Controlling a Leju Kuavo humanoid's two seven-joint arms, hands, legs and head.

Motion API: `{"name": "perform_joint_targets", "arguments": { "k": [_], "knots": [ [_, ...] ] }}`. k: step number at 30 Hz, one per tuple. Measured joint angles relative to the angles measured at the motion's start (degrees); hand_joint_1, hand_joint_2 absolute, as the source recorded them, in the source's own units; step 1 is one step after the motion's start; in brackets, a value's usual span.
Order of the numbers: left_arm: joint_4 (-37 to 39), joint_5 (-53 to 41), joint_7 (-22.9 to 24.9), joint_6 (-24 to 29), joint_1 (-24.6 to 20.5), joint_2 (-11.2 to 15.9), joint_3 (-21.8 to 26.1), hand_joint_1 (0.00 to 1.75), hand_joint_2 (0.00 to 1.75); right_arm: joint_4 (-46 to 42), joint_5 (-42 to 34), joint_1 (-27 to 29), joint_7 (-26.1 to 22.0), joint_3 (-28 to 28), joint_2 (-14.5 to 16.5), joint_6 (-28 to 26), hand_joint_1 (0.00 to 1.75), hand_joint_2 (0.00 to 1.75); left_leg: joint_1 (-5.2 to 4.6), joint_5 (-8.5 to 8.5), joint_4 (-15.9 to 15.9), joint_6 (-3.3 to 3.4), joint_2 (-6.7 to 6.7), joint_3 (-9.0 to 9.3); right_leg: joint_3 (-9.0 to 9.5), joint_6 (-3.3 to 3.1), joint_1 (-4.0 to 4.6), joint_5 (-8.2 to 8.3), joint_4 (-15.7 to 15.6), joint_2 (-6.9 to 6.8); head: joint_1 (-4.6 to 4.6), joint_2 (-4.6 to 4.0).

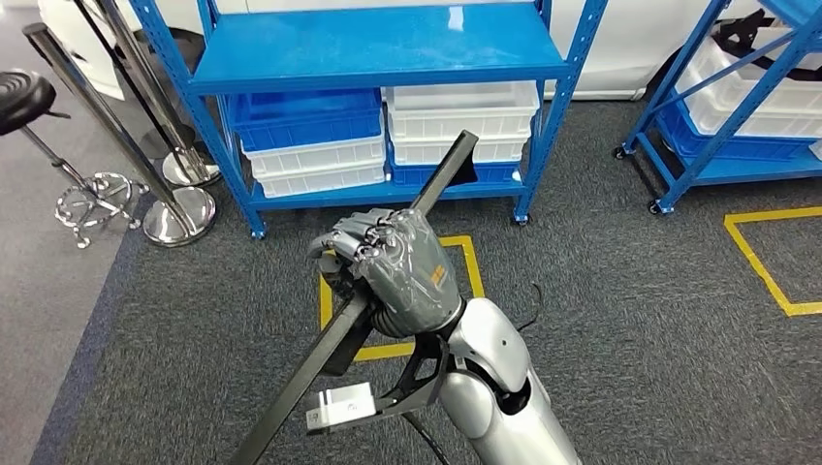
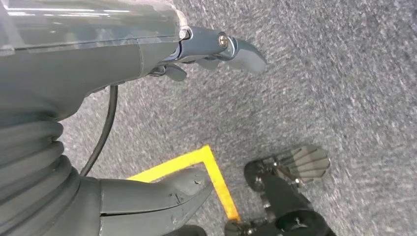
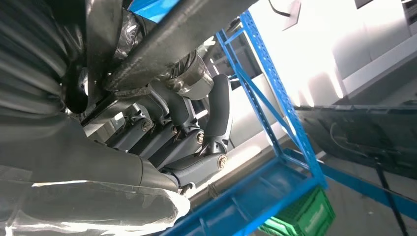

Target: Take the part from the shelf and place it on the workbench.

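The part (image 1: pixel 442 178) is a long black bar, slanted from lower left to upper right in front of the blue shelf (image 1: pixel 378 48). My right hand (image 1: pixel 393 266) grips it around the middle, fingers wrapped over it. The right wrist view shows the same bar (image 3: pixel 182 34) lying across the curled dark fingers (image 3: pixel 216 113). My left hand (image 2: pixel 147 54) hangs over the grey carpet, thumb and fingers apart, holding nothing.
Blue and white bins (image 1: pixel 310 140) are stacked on the shelf's lower level. A second blue shelf (image 1: pixel 737 126) stands at the right. A stool (image 1: pixel 24 97) and a stanchion base (image 1: pixel 179 213) are at the left. Yellow tape (image 1: pixel 470 257) marks squares on the carpet.
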Motion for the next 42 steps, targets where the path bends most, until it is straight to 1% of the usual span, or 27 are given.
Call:
{"name": "perform_joint_targets", "arguments": {
  "k": [1,2,5,6,7,9,10,12,14,16,17,18,20,21,22,24,25,27,29,31,32,34,36,37,38,40,42],
  "knots": [
    [0.0,0.0,0.0,0.0,0.1,0.0,0.0,0.0,1.75,0.1,-0.2,0.0,0.0,0.0,0.0,0.2,1.75,1.75,0.19,-0.04,-0.1,-0.34,-0.1,-0.33,-0.59,-0.52,0.0,0.84,-0.2,-0.13,0.01,0.01],
    [0.0,0.1,0.0,0.0,0.3,0.0,0.0,0.0,1.75,0.2,-0.4,-0.1,-0.1,0.0,0.0,0.4,1.75,1.75,0.3,-1.46,0.6,-0.61,-0.21,-0.85,-1.41,-1.1,-0.05,1.8,-0.3,-0.26,0.0,0.01],
    [0.0,0.1,-0.1,-0.1,0.5,0.0,0.0,0.0,1.75,0.3,-0.8,-0.1,-0.5,0.0,0.0,0.9,1.75,1.75,0.39,-11.56,10.0,-1.07,-0.29,-2.89,-4.62,-2.09,-0.04,4.66,-0.4,-0.46,-0.01,-0.01],
    [0.0,0.1,-0.1,-0.2,0.4,0.0,0.0,0.0,1.75,0.3,-0.7,-0.1,-0.6,0.0,0.0,1.0,1.75,1.75,0.38,-13.61,14.0,-1.15,-0.28,-3.16,-5.79,-2.12,0.08,5.57,-0.3,-0.48,-0.01,-0.01],
    [0.0,0.1,-0.1,-0.2,0.4,0.0,0.0,0.0,1.75,0.4,-0.6,-0.1,-0.7,0.0,0.0,0.9,1.75,1.75,0.35,-13.88,16.9,-1.14,-0.28,-2.81,-7.04,-2.1,0.18,6.46,-0.1,-0.51,0.01,-0.01],
    [0.0,0.1,-0.2,-0.2,0.2,0.0,0.0,0.0,1.75,0.6,-0.5,0.0,-0.7,0.0,0.0,0.9,1.75,1.75,0.2,-11.27,17.5,-0.92,-0.29,0.39,-9.58,-1.91,0.24,8.11,0.4,-0.53,0.0,-0.01],
    [0.0,0.1,-0.2,-0.2,0.1,0.1,0.0,0.0,1.75,0.6,-0.4,-0.1,-0.8,0.0,-0.1,0.9,1.75,1.75,0.09,-10.31,14.9,-0.7,-0.32,3.51,-10.68,-1.77,0.2,8.83,0.7,-0.51,-0.01,0.0],
    [-0.1,0.1,-0.2,-0.2,-0.2,0.2,-0.1,0.0,1.75,0.6,-0.3,-0.1,-0.8,0.0,0.0,0.8,1.75,1.75,-0.28,-12.34,6.0,-0.11,-0.39,10.93,-12.01,-1.28,0.25,10.04,1.3,-0.53,0.0,-0.01],
    [-0.2,0.1,-0.2,-0.1,-0.4,0.3,-0.1,0.0,1.75,0.6,-0.2,-0.2,-0.8,0.1,0.0,0.8,1.75,1.75,-0.71,-14.69,0.2,0.53,-0.44,14.63,-12.23,-0.61,0.17,11.32,1.2,-0.69,0.01,-0.01],
    [-0.2,0.1,-0.2,-0.1,-0.4,0.2,-0.1,0.0,1.75,0.6,0.0,-0.2,-0.8,0.1,0.0,0.8,1.75,1.75,-0.7,-13.62,-0.5,1.31,-0.26,14.07,-12.41,0.1,-0.01,12.13,0.8,-0.66,0.02,-0.01],
    [-0.2,0.1,-0.2,0.0,-0.3,0.2,-0.1,0.0,1.75,0.6,0.0,-0.2,-0.8,0.1,-0.1,0.8,1.75,1.75,-0.61,-12.81,-0.6,1.81,-0.09,13.46,-12.88,0.45,-0.1,11.04,1.4,-0.51,0.02,-0.01],
    [-0.2,0.1,-0.2,0.0,-0.3,0.2,-0.1,0.0,1.75,0.6,0.0,-0.2,-0.8,0.1,-0.1,0.8,1.75,1.75,-0.48,-11.89,-0.7,2.26,0.11,12.69,-13.62,0.77,-0.21,8.71,3.0,-0.35,0.03,-0.01],
    [-0.2,0.1,-0.1,0.0,-0.3,0.2,-0.2,0.0,1.75,0.7,0.0,-0.2,-0.8,0.1,-0.2,0.8,1.75,1.75,-0.48,-10.17,-0.7,2.76,0.29,10.69,-15.48,1.36,-0.56,2.13,9.7,-0.18,0.02,-0.01],
    [-0.2,0.1,-0.1,0.0,-0.3,0.2,-0.2,0.0,1.75,0.7,0.0,-0.1,-0.8,0.1,-0.3,0.8,1.75,1.75,-0.5,-9.29,-0.6,2.75,0.32,9.57,-16.14,1.61,-0.7,0.06,13.5,-0.17,0.02,-0.01],
    [-0.2,0.1,-0.1,0.0,-0.3,0.2,-0.2,0.0,1.75,0.7,0.0,-0.1,-0.8,0.1,-0.4,0.8,1.75,1.75,-0.51,-8.43,-0.4,2.65,0.34,8.36,-16.23,1.81,-0.83,-0.39,16.6,-0.17,0.02,-0.01],
    [-0.2,0.1,-0.1,0.0,-0.3,0.1,-0.2,0.0,1.75,0.7,0.1,-0.1,-0.8,0.1,-0.5,0.9,1.75,1.75,-0.51,-6.9,0.0,2.33,0.4,5.87,-13.89,1.97,-1.06,2.06,17.5,-0.18,0.02,-0.01],
    [-0.2,0.1,-0.1,0.0,-0.3,0.1,-0.2,0.0,1.75,0.7,0.1,-0.2,-0.8,0.1,-0.6,0.9,1.75,1.75,-0.5,-6.25,0.4,2.13,0.4,4.79,-11.15,1.91,-1.15,3.24,15.1,-0.18,0.02,-0.01],
    [-0.2,0.2,-0.1,0.0,-0.3,0.1,-0.2,0.0,1.75,0.7,0.1,-0.3,-0.9,0.2,-0.5,1.1,1.75,1.75,-0.56,-5.17,1.0,1.55,0.32,3.25,-4.2,1.53,-1.04,2.09,6.8,-0.14,0.0,-0.01],
    [-0.2,0.4,-0.1,0.0,-0.3,0.1,-0.2,0.0,1.75,0.7,0.0,-0.6,-1.1,0.3,-0.5,1.5,1.75,1.75,-0.55,-4.03,1.1,0.82,0.27,2.62,-0.43,0.99,-0.62,-0.05,1.1,-0.07,0.01,-0.01],
    [-0.2,0.5,-0.2,0.0,-0.2,0.1,-0.2,0.0,1.75,0.7,-0.1,-0.6,-1.1,0.3,-0.5,1.9,1.75,1.75,-0.26,-3.0,0.9,0.03,0.22,2.25,-0.86,0.14,-0.39,0.61,0.1,-0.18,0.02,-0.01],
    [-0.2,0.6,-0.1,0.0,-0.1,0.1,-0.2,0.0,1.75,0.8,-0.1,-0.7,-1.2,0.4,-0.5,2.0,1.75,1.75,-0.11,-3.79,1.3,-0.29,0.13,1.8,-1.49,-0.42,-0.43,1.36,0.0,-0.3,0.01,-0.01],
    [-0.2,0.6,-0.1,-0.1,0.1,0.1,-0.2,0.0,1.75,0.9,-0.1,-0.7,-1.2,0.5,-0.5,2.1,1.75,1.75,0.09,-8.76,5.4,-0.74,-0.07,0.23,-3.21,-1.36,-0.54,3.15,-0.2,-0.55,-0.01,-0.01],
    [-0.2,0.7,-0.1,-0.1,0.2,0.0,-0.2,0.0,1.75,0.9,-0.1,-0.7,-1.2,0.5,-0.5,2.2,1.75,1.75,0.11,-14.58,13.0,-1.01,-0.11,-1.45,-5.37,-1.71,-0.32,4.83,-0.1,-0.57,-0.02,-0.01],
    [-0.2,0.7,-0.1,-0.1,0.2,0.0,-0.2,0.0,1.75,1.0,-0.1,-0.7,-1.2,0.5,-0.5,2.3,1.75,1.75,0.13,-15.69,16.2,-1.08,-0.11,-1.68,-6.48,-1.72,-0.19,5.63,0.0,-0.58,-0.01,-0.01],
    [-0.2,0.7,-0.1,-0.1,0.2,0.0,-0.2,0.0,1.75,1.0,-0.1,-0.7,-1.2,0.5,-0.5,2.3,1.75,1.75,0.12,-15.46,18.0,-1.08,-0.12,-1.2,-7.63,-1.67,-0.09,6.4,0.2,-0.6,-0.02,-0.01],
    [-0.2,0.7,-0.1,0.0,0.1,0.1,-0.2,0.0,1.75,1.0,-0.1,-0.7,-1.2,0.5,-0.5,2.3,1.75,1.75,0.09,-12.64,16.0,-0.87,-0.12,2.59,-9.88,-1.47,-0.02,7.73,0.7,-0.59,-0.02,-0.01],
    [-0.3,0.7,-0.2,0.0,0.0,0.1,-0.2,0.0,1.75,1.0,-0.1,-0.7,-1.2,0.6,-0.5,2.3,1.75,1.75,-0.06,-12.49,8.0,-0.38,-0.15,9.2,-11.56,-1.05,0.03,8.79,1.3,-0.56,-0.02,-0.01]
  ]
}}
